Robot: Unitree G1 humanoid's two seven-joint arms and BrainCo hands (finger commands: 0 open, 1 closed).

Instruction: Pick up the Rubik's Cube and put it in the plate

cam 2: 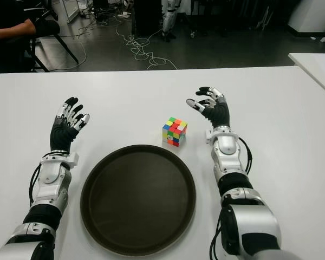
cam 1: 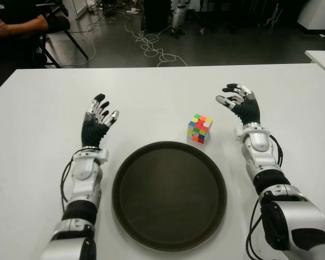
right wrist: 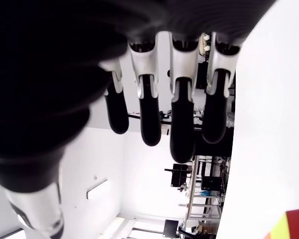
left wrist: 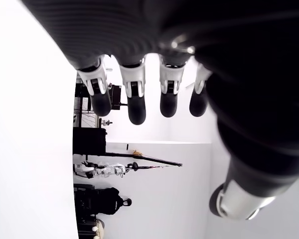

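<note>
Both hands empty, fingers released. Rubik's Cube (cam 1: 200, 128) sits on worktop (cam 1: 151, 92), just off plate (cam 1: 169, 194) rim at 1 o'clock. Right hand (cam 1: 238, 101) near cube's 2 o'clock; left hand (cam 1: 99, 116) idle at plate's 10 o'clock. Reach step pending: the right hand must close in and grasp.

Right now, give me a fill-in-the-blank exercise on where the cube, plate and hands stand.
1. The Rubik's Cube stands on the white ____, just beyond the plate's rim.
2. The dark round plate holds ____.
3. The hand nearer the cube is the ____ hand, fingers open.
4. The left hand shows on the plate's ____ side, open.

Missing words: table; nothing; right; left
</note>
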